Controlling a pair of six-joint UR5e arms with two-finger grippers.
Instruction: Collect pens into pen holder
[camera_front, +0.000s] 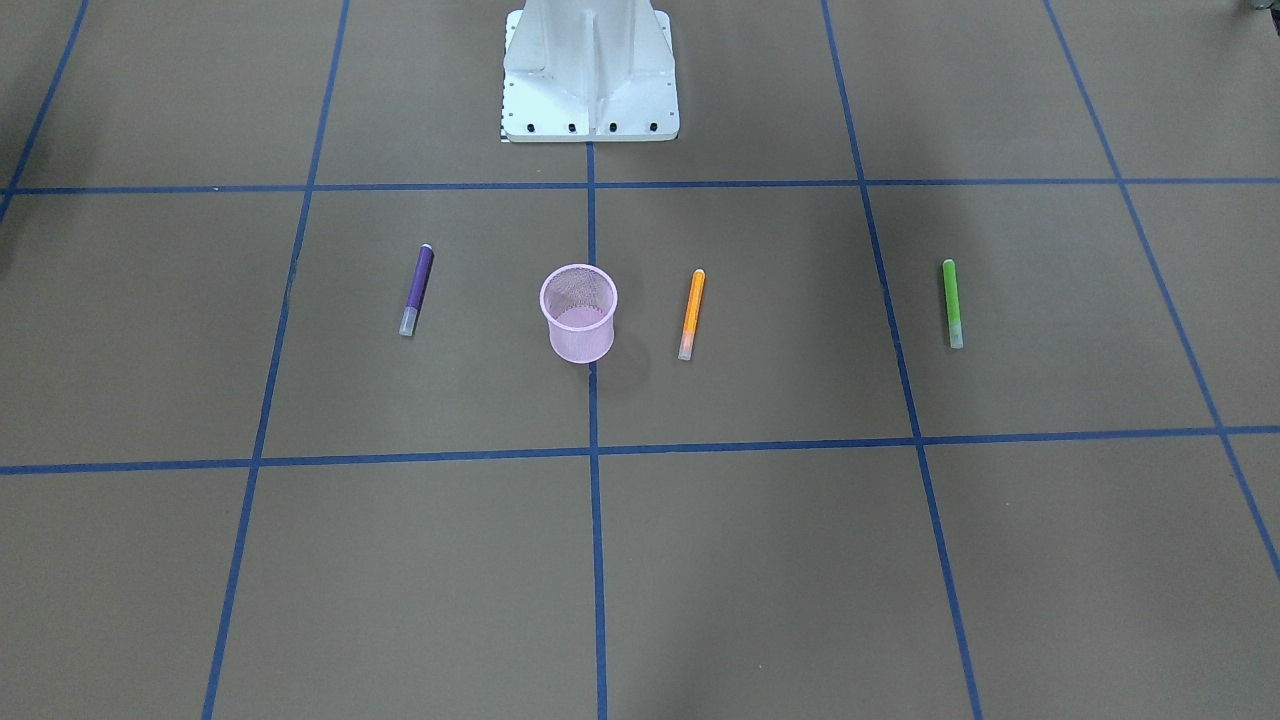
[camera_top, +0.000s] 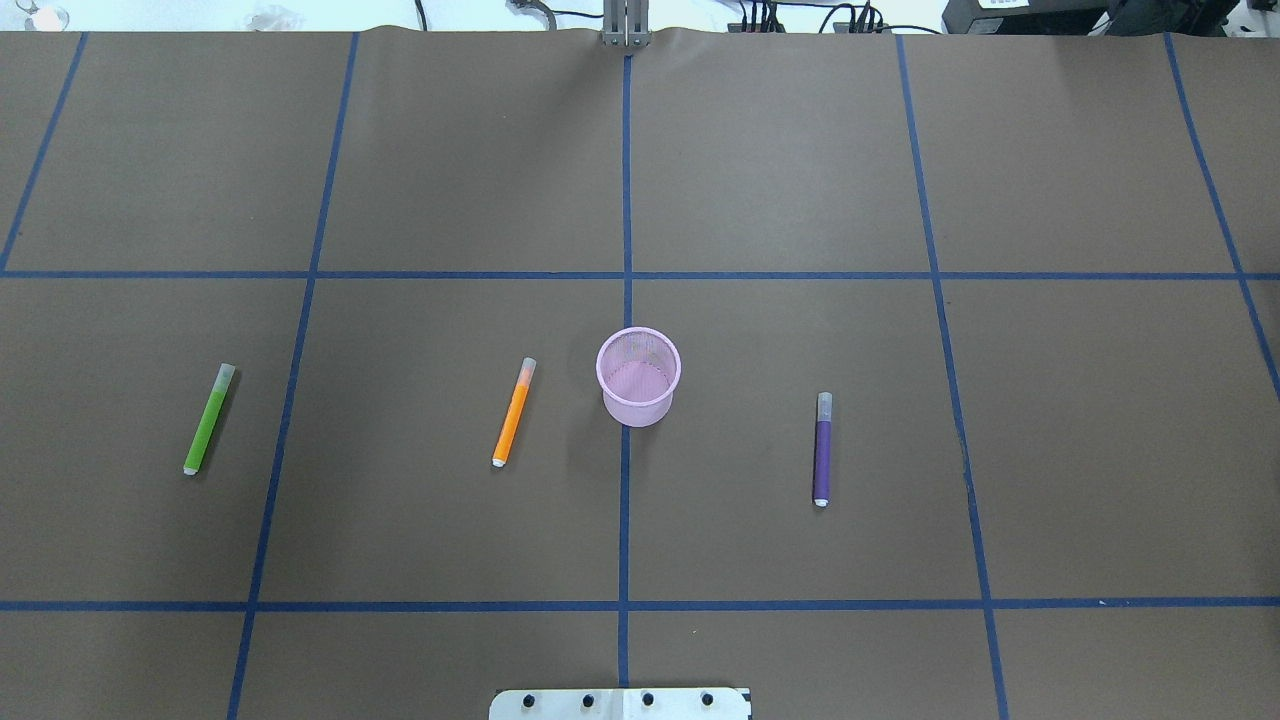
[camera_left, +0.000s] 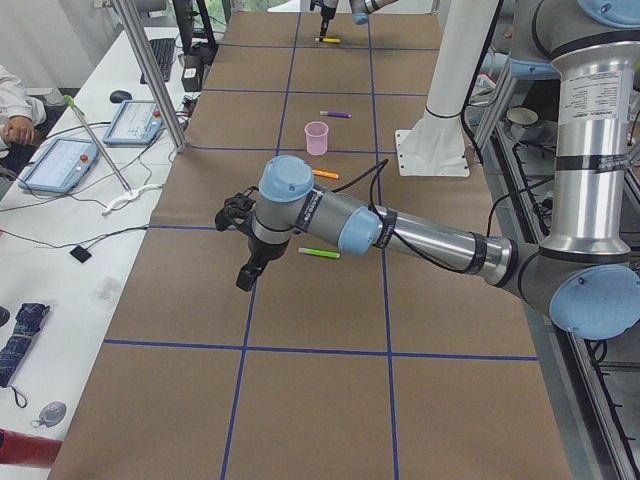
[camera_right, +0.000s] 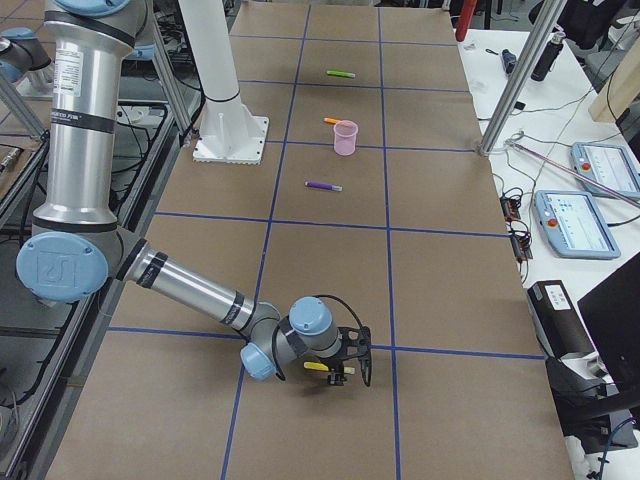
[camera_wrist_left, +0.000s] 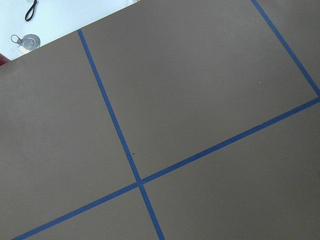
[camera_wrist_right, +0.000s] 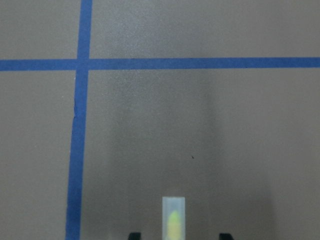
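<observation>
The pink mesh pen holder (camera_front: 578, 312) (camera_top: 638, 376) stands upright and empty at the table's middle. The purple pen (camera_top: 822, 448), orange pen (camera_top: 514, 412) and green pen (camera_top: 208, 419) lie flat around it. The yellow pen (camera_wrist_right: 173, 220) lies far out on the robot's right, outside the overhead view. My right gripper (camera_wrist_right: 179, 235) is low over it, open, with a fingertip (camera_wrist_right: 134, 235) on either side and clear of it; it also shows in the exterior right view (camera_right: 350, 370). My left gripper (camera_left: 246, 278) hangs above the table beyond the green pen (camera_left: 320, 253); it is wide open.
The white robot base (camera_front: 590, 80) is at the table's near edge. Metal posts (camera_left: 150, 70) and a side desk with tablets (camera_left: 60, 160) run along the operators' side. The left wrist view shows brown table paper with blue tape lines (camera_wrist_left: 135, 170) and a corner of the white side desk.
</observation>
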